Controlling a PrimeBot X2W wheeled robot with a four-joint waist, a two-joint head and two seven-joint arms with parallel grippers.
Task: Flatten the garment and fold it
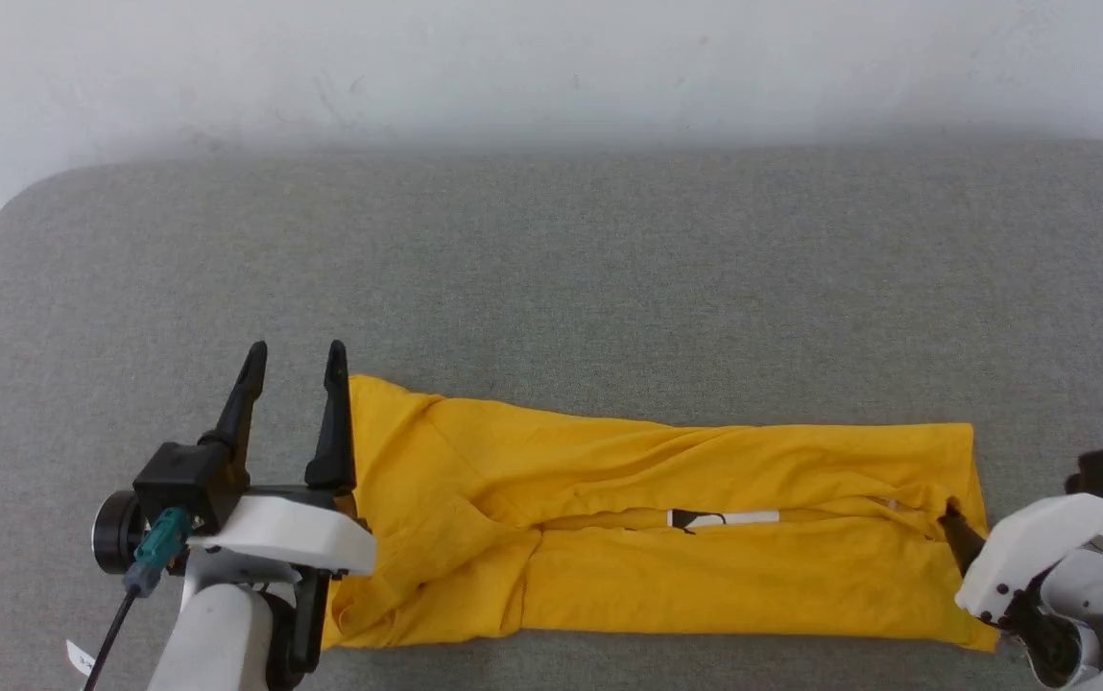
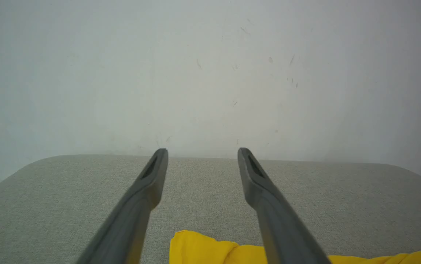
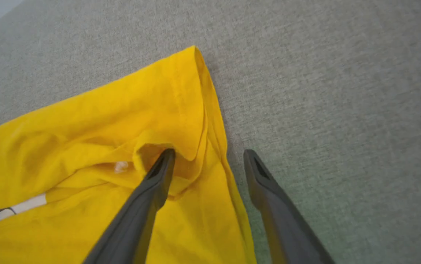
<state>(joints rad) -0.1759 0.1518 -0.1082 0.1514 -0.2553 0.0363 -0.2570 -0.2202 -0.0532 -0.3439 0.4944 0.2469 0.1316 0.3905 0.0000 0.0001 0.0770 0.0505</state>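
Observation:
The garment (image 1: 705, 576) is a mustard-yellow T-shirt folded into a long band across the near part of the grey table (image 1: 551, 269). A strip of white and black print shows in the slit along its middle. My left gripper (image 1: 297, 357) stands open at the shirt's left end, its right finger over the cloth edge. In the left wrist view the left gripper (image 2: 203, 152) holds nothing, with the garment (image 2: 210, 251) below it. My right gripper (image 3: 208, 156) is open at the shirt's right end. One of its fingers (image 3: 159, 176) rests on a fold of the garment (image 3: 104, 121); the other is over bare table.
A pale wall (image 1: 551, 67) rises behind the table's rounded far edge. Grey tabletop stretches beyond the shirt and to its left and right. My right wrist housing (image 1: 1041, 547) covers part of the shirt's right edge.

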